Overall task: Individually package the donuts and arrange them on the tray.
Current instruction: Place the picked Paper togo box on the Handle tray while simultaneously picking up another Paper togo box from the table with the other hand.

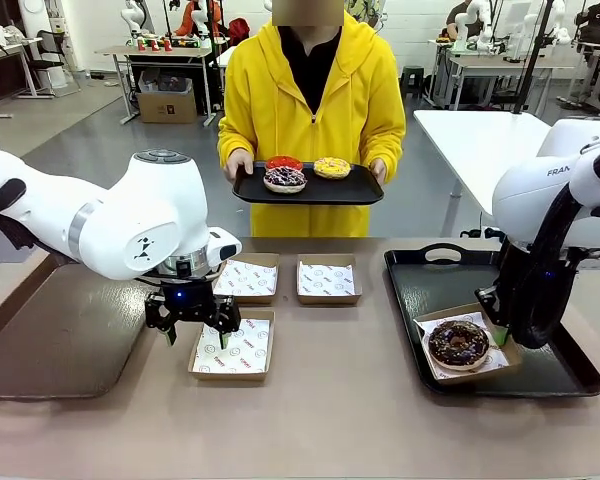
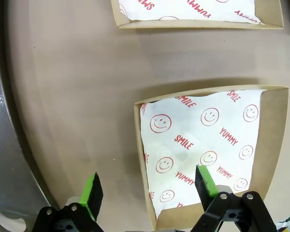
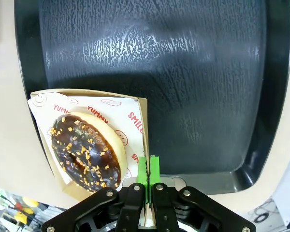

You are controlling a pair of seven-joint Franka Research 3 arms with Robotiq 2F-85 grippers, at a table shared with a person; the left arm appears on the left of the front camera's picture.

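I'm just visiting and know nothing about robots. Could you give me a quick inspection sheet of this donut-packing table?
Surface: brown table, looks clean.
Job's things: chocolate donut in filled box on table tray; red donut, sprinkled donut and yellow donut on held tray; three empty boxes on table.
Clutter: nothing seen.
Grippers: left gripper open over the nearest empty box's edge; right gripper shut, apparently pinching filled box's rim.
Cables: black cable along right arm.
Surroundings: person in yellow hoodie opposite, holding the tray; other worktables behind.
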